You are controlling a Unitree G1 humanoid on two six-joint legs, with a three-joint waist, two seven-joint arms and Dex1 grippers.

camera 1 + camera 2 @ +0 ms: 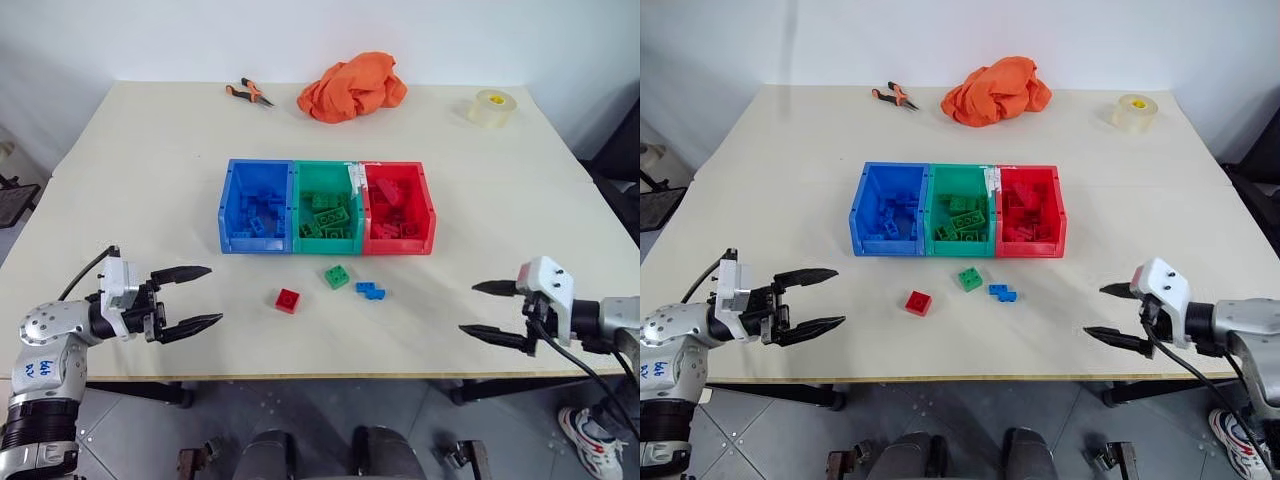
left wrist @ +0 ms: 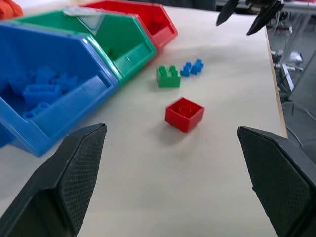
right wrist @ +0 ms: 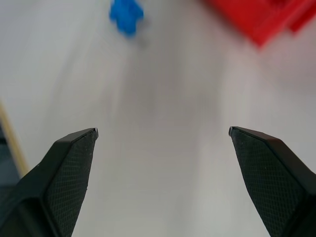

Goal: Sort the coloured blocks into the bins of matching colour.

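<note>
Left gripper [image 1: 193, 297] and right gripper [image 1: 484, 309] both spread wide, empty, flanking the loose bricks, probably poised for a pick. Red block [image 1: 288, 300], green block [image 1: 337, 277] and blue block [image 1: 371, 291] lie on the bench [image 1: 150, 180] just before the part-filled bins [image 1: 327, 245]. Handwriting on left arm illegible.

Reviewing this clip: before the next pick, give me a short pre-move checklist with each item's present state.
1. Left tool open and empty: ok.
2. Right tool open and empty: ok.
3. All blocks sorted: not ok; red block, green block and blue block lie on the table in front of the bins.
4. Loose blocks apart enough to pick singly: ok for red; green and blue lie close.
5. Blue bin, green bin, red bin upright: ok.
</note>
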